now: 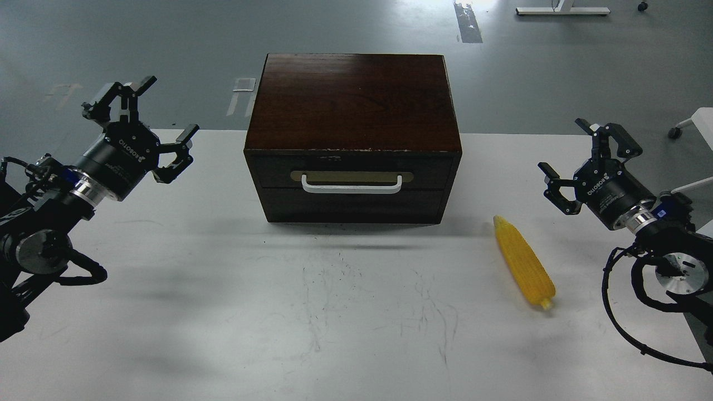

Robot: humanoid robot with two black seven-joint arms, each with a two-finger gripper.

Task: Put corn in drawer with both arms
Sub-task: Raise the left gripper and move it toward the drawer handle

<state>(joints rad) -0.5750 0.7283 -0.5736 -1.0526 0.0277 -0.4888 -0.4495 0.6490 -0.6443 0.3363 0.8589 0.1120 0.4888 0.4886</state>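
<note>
The left gripper (146,123) and right gripper (585,161) both hover spread wide, empty. The drawer (352,171) looks closed, so hook its handle (351,185) squarely first, then take the corn (523,262) mid-cob.

black arms (50,223), silver wrist rings, looping cables, white "robotiq" lettering.

The dark brown wooden box (353,117) stands mid-way across the white surface (223,312), toward its far edge, blocking any straight path between the two sides there. Its wide shallow drawer (351,170) is shut, and the white bar handle (351,185) faces bare surface in front. The bright yellow tapered corn cob (524,262) lies near the box's front right corner, with free room all around it. Both open-fingered black hands, left (146,120) and right (585,153), hang clear of everything, each well apart from the box.
</note>
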